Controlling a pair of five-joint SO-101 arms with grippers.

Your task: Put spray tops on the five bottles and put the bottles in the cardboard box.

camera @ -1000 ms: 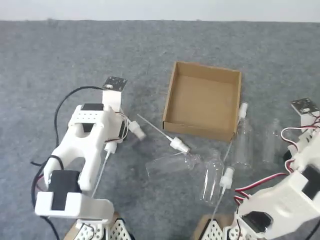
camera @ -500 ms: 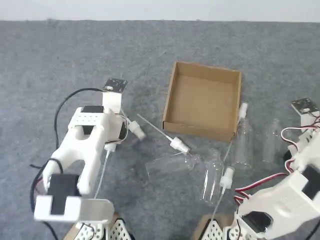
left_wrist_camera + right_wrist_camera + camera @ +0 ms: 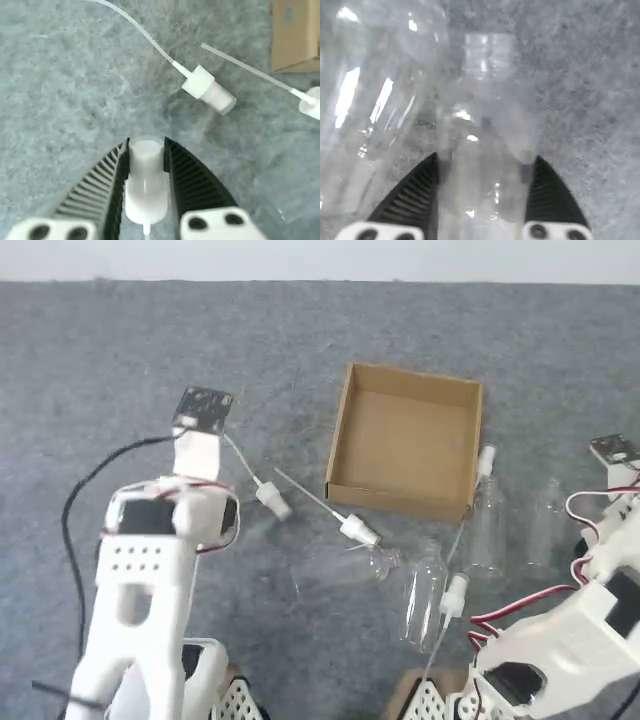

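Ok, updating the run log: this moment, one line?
left tool: shut on white plastic spray top | right tool: astride clear plastic bottle | brown cardboard box: no bottles

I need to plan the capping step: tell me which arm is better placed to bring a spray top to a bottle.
Left. Its gripper is shut on a spray top, so it can carry that over. The right gripper is at a clear bottle lying on the carpet, with no top.

bottle (image 3: 485, 125): gleaming clear plastic
spray top (image 3: 146, 170): showing smooth white plastic
cardboard box (image 3: 400, 502): looking matt
bench (image 3: 120, 350): wearing rough cloth
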